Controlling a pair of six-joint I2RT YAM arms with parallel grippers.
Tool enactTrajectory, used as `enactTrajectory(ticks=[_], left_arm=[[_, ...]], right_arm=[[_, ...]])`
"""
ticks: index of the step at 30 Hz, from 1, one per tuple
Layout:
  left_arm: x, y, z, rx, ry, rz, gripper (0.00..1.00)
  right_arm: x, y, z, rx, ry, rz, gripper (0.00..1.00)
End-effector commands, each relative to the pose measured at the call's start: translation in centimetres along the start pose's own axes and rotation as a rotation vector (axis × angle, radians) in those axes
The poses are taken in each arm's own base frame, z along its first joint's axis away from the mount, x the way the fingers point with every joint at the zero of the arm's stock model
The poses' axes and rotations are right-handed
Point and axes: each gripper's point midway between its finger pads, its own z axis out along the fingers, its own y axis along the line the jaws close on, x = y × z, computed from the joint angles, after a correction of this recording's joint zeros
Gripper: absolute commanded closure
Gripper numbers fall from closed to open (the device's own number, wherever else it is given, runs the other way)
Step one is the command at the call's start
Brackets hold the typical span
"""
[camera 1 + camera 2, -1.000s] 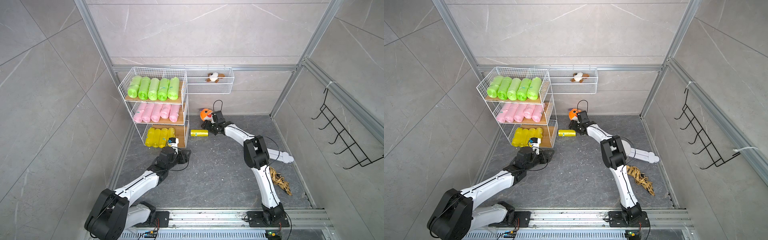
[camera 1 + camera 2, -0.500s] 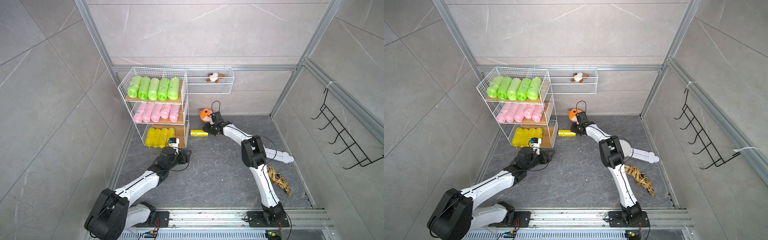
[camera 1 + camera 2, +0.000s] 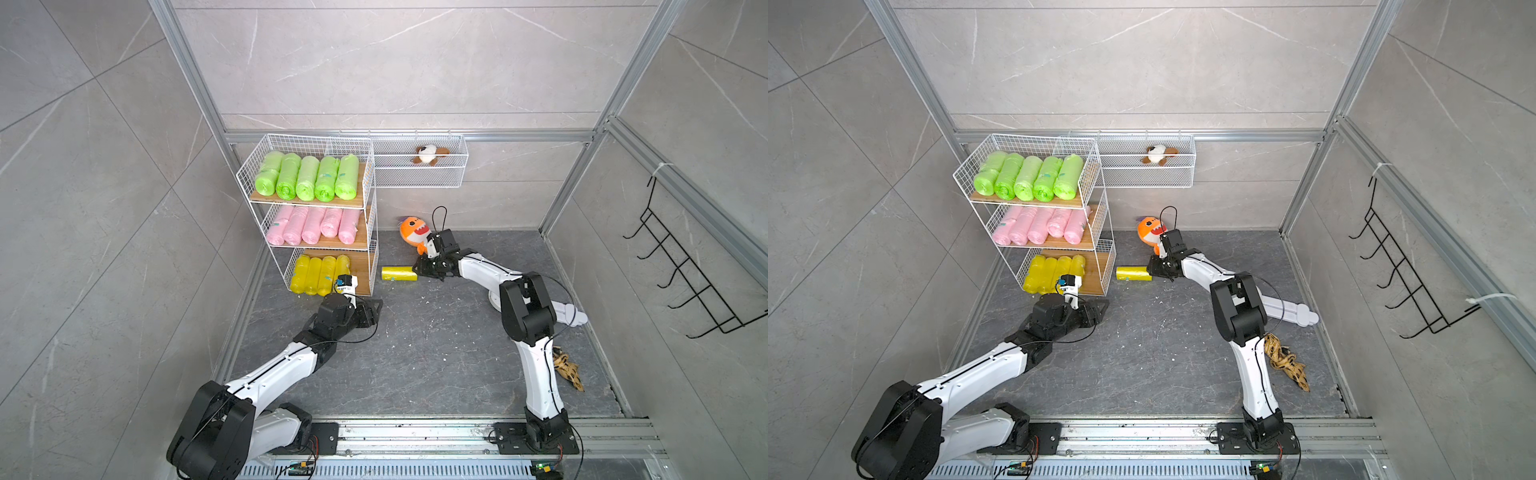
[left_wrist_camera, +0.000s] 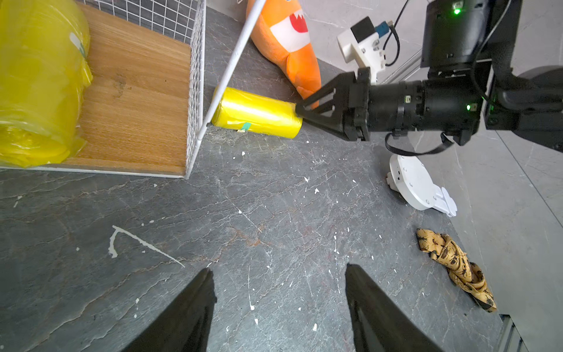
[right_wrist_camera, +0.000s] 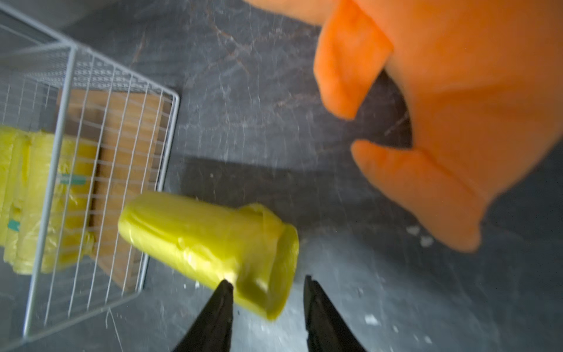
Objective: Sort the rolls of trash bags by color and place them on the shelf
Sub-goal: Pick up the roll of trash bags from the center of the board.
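Note:
A yellow roll (image 3: 399, 273) (image 3: 1133, 274) lies on the dark floor just right of the shelf (image 3: 374, 216) (image 3: 1105, 216). My right gripper (image 3: 417, 269) (image 3: 1149, 271) (image 5: 266, 280) is part open at the near end of that roll (image 5: 207, 237) (image 4: 256, 111). The shelf's top board holds green rolls (image 3: 307, 176), the middle board pink rolls (image 3: 313, 224), and the bottom board yellow rolls (image 3: 318, 274). My left gripper (image 3: 376, 309) (image 4: 278, 271) hovers open and empty over the floor in front of the bottom tier.
An orange plush shark (image 3: 413, 230) lies right behind the right gripper. A wire basket (image 3: 419, 174) with a small plush hangs on the back wall. A patterned cloth (image 3: 567, 368) and a white plastic part (image 3: 565, 313) lie at the right, under a black hook rack (image 3: 685, 270).
The right gripper has narrowed its jaws from wide open to part open at the end of the yellow roll on the floor. The left arm has stayed still.

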Motion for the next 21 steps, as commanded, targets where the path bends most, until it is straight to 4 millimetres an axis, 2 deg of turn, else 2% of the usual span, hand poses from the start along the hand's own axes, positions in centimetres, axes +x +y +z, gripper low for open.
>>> enactTrajectory(ticks=[1, 3, 6, 10, 14, 21], left_arm=[[-1.1, -0.5, -0.6, 0.007, -0.042, 0.024, 0.29], [-1.1, -0.5, -0.5, 0.004, -0.040, 0.027, 0.29], [-1.2, -0.5, -0.5, -0.001, -0.037, 0.035, 0.29], [-1.2, -0.5, -0.5, -0.004, -0.032, 0.037, 0.29], [-1.1, -0.3, -0.6, -0.012, -0.035, 0.036, 0.29], [-1.3, -0.4, -0.3, -0.021, -0.019, 0.045, 0.29]], right_arm=[[0.1, 1.1, -3.3, -0.036, -0.030, -0.101, 0.53], [0.1, 1.4, -4.4, -0.047, -0.059, -0.165, 0.47], [-0.6, 2.3, -5.3, -0.071, -0.097, -0.314, 0.32], [-1.5, 2.2, -4.6, -0.033, -0.084, -0.506, 0.09], [-2.5, 1.6, -3.6, 0.017, -0.085, -0.649, 0.03], [-3.5, 1.4, -0.9, 0.040, -0.049, -0.871, 0.01]])
